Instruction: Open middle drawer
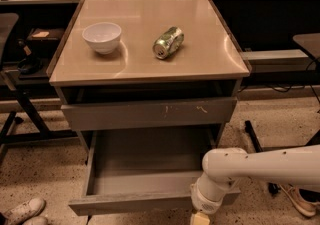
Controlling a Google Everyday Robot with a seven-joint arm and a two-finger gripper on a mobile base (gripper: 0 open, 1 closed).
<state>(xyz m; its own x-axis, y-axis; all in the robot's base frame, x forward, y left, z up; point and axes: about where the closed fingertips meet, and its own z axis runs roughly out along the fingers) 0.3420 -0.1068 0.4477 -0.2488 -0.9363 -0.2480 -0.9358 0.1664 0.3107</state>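
Note:
The middle drawer [145,166] is pulled far out of the cabinet and shows its bare grey box interior. Its plain flat front [125,204] is near the bottom edge of the view. Above it is the taller grey front with pale scratch marks [150,113]. My white arm [260,166] comes in from the right and bends down at the drawer front's right end. My gripper [199,218] sits at the very bottom edge, just below that front, mostly cut off by the frame.
A white bowl [102,37] and a green can lying on its side [168,42] are on the beige cabinet top [210,59]. Shoes [22,211] lie on the floor at bottom left. Chair legs [20,114] stand at left. A dark bench [280,59] is at right.

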